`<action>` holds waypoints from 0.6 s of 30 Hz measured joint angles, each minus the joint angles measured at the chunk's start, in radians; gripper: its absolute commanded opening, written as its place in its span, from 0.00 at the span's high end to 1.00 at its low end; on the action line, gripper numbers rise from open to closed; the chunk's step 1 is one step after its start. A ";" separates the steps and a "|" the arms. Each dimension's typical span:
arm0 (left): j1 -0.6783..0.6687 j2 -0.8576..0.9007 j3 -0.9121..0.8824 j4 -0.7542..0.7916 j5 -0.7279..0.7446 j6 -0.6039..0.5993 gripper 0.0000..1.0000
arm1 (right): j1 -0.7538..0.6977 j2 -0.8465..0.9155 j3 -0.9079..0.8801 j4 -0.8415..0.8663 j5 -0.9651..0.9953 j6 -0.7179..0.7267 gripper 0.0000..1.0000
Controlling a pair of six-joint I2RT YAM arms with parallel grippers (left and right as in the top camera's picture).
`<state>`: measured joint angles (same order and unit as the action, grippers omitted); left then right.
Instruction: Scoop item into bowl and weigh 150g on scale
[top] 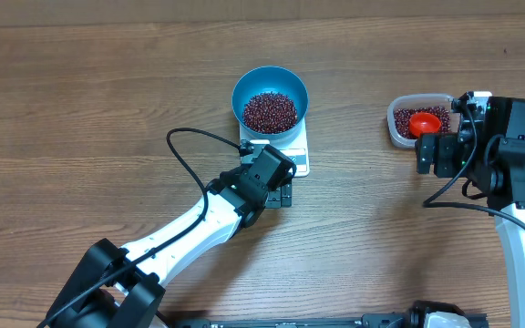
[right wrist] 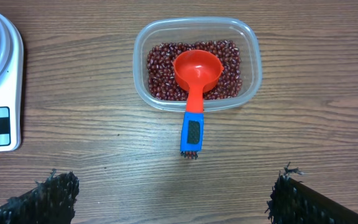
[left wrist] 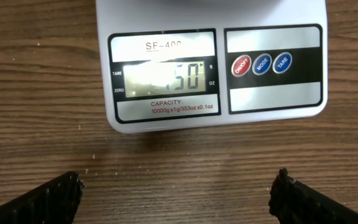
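**Bowl on scale, both grippers open and empty**

Blue bowl [top: 238,98] sits on the scale [left wrist: 222,74], mid-table toward the far edge, with beans [top: 270,110] heaped inside. Display [left wrist: 163,78] shows "50"; the leading digit is lost in glare. Left gripper [left wrist: 178,190] hovers just in front of the scale, jaws wide. Right gripper [right wrist: 174,186] is also spread, near the right edge before the clear tub [right wrist: 253,68]. Red scoop [right wrist: 197,71] rests in the tub.
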<state>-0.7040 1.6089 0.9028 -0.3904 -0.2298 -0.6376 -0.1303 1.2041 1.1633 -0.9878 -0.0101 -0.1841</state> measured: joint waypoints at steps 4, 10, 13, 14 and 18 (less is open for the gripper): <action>0.000 0.000 0.000 -0.001 0.011 0.000 0.01 | 0.000 0.000 0.000 0.000 0.000 0.000 0.00; -0.002 -0.006 0.000 -0.001 0.015 0.000 0.01 | 0.000 0.000 0.000 -0.001 -0.001 0.000 0.00; -0.007 -0.029 -0.004 0.001 -0.003 0.000 0.00 | 0.000 0.000 0.000 0.000 0.000 0.000 0.00; -0.010 -0.042 -0.010 0.003 -0.011 0.000 0.00 | 0.000 0.000 0.000 0.000 0.000 0.000 0.00; -0.019 -0.110 -0.077 0.042 -0.047 0.000 0.01 | 0.000 0.000 0.000 0.000 0.000 0.000 0.00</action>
<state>-0.7235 1.4990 0.8253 -0.3489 -0.2771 -0.6376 -0.1303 1.2045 1.1633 -0.9882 -0.0105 -0.1837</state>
